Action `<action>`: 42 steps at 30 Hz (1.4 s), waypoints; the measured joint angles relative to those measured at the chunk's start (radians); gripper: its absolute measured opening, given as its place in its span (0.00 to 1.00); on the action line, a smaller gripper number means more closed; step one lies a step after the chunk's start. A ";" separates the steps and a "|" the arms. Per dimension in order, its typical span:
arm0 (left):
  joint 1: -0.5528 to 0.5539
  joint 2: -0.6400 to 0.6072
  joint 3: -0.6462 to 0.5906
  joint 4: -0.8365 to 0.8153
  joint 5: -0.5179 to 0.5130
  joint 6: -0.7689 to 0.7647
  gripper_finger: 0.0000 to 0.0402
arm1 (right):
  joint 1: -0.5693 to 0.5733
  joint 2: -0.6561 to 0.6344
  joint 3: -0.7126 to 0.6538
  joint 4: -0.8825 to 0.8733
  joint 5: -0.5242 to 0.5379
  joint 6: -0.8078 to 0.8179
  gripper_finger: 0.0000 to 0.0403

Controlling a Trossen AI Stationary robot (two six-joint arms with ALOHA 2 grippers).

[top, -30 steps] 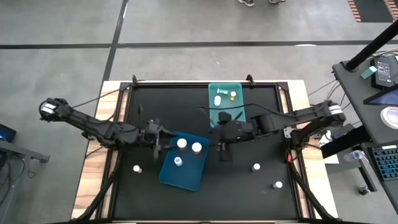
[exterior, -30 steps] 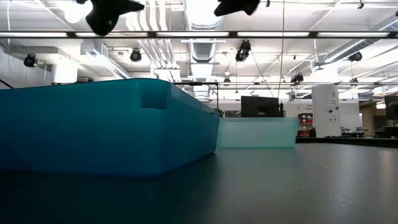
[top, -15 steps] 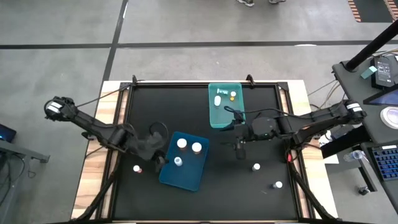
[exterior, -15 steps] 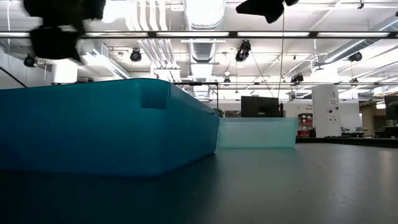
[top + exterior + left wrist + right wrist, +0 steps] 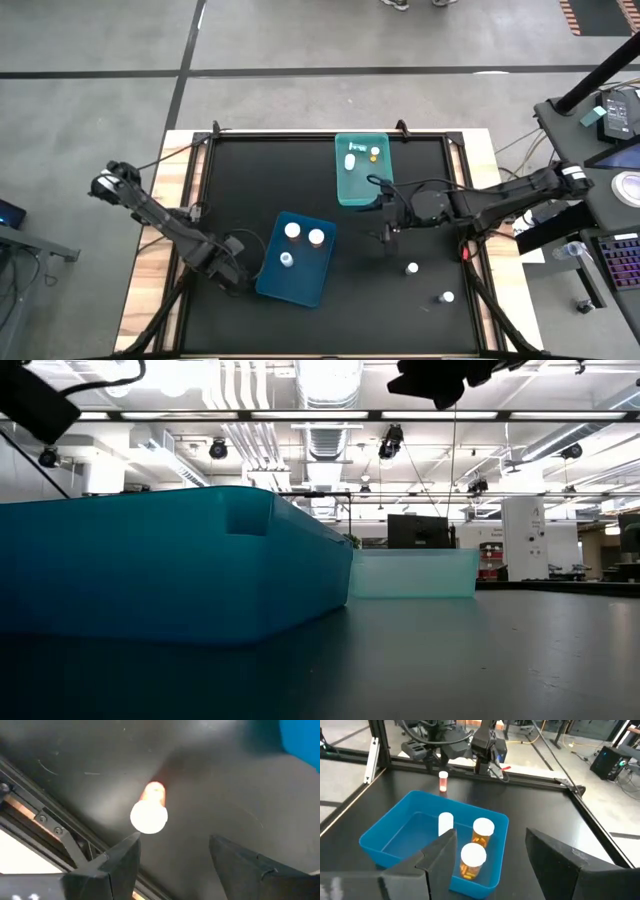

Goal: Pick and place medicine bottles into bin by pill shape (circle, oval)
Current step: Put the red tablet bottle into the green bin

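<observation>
An amber medicine bottle (image 5: 149, 814) with a white cap stands upright on the black table, left of the blue bin (image 5: 300, 285). My left gripper (image 5: 172, 855) hangs open above it, pointing down; in the high view the gripper (image 5: 235, 272) hides the bottle. The blue bin holds three bottles: two amber (image 5: 483, 832) (image 5: 472, 860) and one white (image 5: 445, 824). The green bin (image 5: 345, 190) at the far middle holds a few more. My right gripper (image 5: 385, 232) is open in the air right of the blue bin, in front of the green bin. Two white-capped bottles (image 5: 411, 268) (image 5: 447, 296) stand near right.
The table's metal frame rail (image 5: 45, 815) runs close beside the amber bottle. In the low view the blue bin's wall (image 5: 170, 560) fills the left and the green bin (image 5: 413, 573) stands behind it. Bare black table lies between the bins and the near edge.
My left gripper has swung from the blue bin's far-left corner toward the table's near-left, sinking and tipping from level to pointing down over the amber bottle. My right gripper has drawn back toward the table's right edge and sunk a little. Both stay open.
</observation>
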 joint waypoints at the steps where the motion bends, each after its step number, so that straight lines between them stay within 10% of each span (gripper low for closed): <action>1: -0.001 0.006 -0.004 0.002 0.000 -0.005 0.55 | 0.000 0.004 0.000 -0.001 0.000 -0.001 0.56; 27: -0.002 0.022 -0.091 0.004 -0.052 -0.021 0.54 | 0.000 0.006 0.002 -0.023 -0.008 0.018 0.56; 42: -0.003 0.021 -0.087 0.063 -0.030 0.013 0.21 | 0.001 0.006 0.003 -0.027 -0.008 0.030 0.56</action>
